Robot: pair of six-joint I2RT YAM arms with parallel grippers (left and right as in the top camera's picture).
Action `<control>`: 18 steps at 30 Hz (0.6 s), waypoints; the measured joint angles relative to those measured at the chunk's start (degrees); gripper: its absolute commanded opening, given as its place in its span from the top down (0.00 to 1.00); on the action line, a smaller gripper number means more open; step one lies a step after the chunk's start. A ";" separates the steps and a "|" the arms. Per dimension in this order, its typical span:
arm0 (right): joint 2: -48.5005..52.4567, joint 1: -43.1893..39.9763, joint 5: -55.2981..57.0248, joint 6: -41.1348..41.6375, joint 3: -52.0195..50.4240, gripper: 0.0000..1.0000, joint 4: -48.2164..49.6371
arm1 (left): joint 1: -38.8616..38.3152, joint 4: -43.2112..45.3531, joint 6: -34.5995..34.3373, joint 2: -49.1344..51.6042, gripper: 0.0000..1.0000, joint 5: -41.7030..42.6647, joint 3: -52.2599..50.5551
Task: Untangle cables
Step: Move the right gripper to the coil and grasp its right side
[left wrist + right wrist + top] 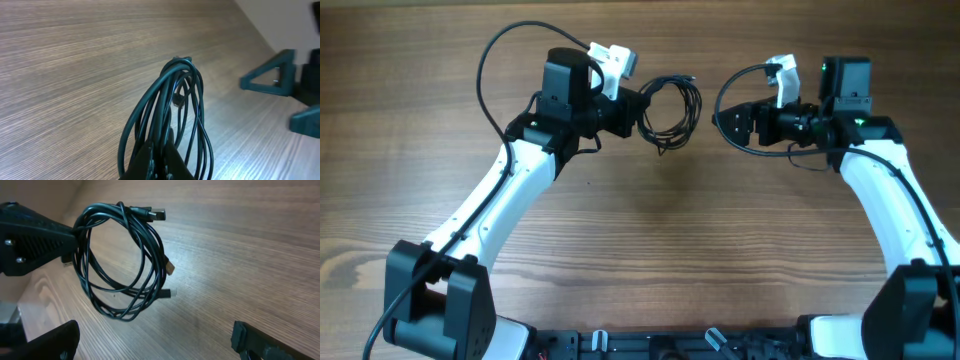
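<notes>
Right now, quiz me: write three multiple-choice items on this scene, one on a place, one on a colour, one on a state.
1. Where is the cable bundle?
A. in neither hand
B. in the right hand
C. in the left hand

2. What colour are its wires?
A. black
B. red
C. white

3. How is the right hand?
A. shut on the bundle
B. open, empty
C. shut, empty

Answers:
1 C, the left hand pinches the bundle's strands at one side.
2 A, every strand looks black.
3 B, it stands wide open beside the bundle with nothing in it.
</notes>
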 measured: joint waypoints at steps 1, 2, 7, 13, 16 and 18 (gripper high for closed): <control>0.94 0.20 -0.42 -0.31 0.00 0.05 0.46 | 0.00 0.00 0.17 0.00 0.95 0.44 0.00; 1.99 0.50 -0.63 -0.42 0.00 0.07 0.90 | 0.00 0.00 0.31 0.00 0.95 0.85 0.00; 6.80 3.19 -1.20 -0.31 -0.02 0.14 4.11 | 0.00 -0.02 0.63 -0.11 0.95 2.82 0.00; 8.55 6.64 -1.66 1.81 -0.11 0.27 9.29 | 0.00 -0.15 1.09 -1.77 0.95 3.58 0.00; 8.55 7.19 -1.92 3.32 -0.11 0.34 10.99 | 0.00 -0.15 1.25 -2.80 0.95 3.98 0.00; 8.55 7.21 -1.95 3.87 -0.11 0.34 11.50 | 0.00 -0.15 1.27 -3.17 0.95 4.09 0.00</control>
